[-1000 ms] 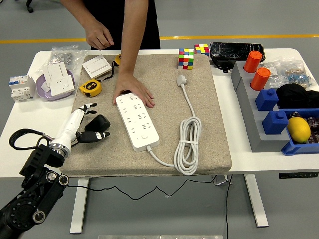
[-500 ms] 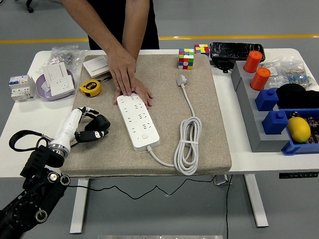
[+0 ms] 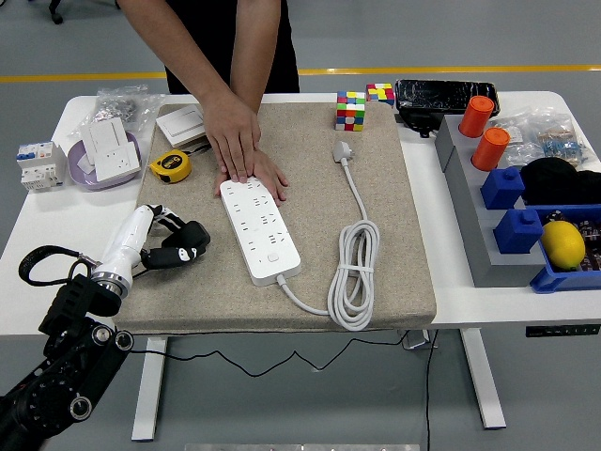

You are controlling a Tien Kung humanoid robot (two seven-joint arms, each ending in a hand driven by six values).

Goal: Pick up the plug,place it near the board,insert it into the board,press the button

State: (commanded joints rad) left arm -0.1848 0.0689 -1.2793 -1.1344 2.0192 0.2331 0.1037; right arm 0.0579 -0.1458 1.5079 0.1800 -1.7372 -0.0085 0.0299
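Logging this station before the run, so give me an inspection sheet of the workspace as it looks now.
Surface: white table, tan mat.
Job's things: black plug in left hand; power strip held by a person's hands.
Clutter: tape measure, two puzzle cubes, orange cups, lemon.
Hands: left hand's fingers closed on plug; right nothing seen.
Cables: white cord coiled on mat.
Surroundings: grey floor, yellow line.

Left arm comes in from lower-left corner, forearm angled up & to the right. Left hand (image 3: 172, 243) low over the worktop (image 3: 38, 211), fingers (image 3: 184, 253) closed on the black plug. Right arm not in view. Person at far side: both hands (image 3: 239, 146) stacked palm-down, one on top of the other, arms crossing.
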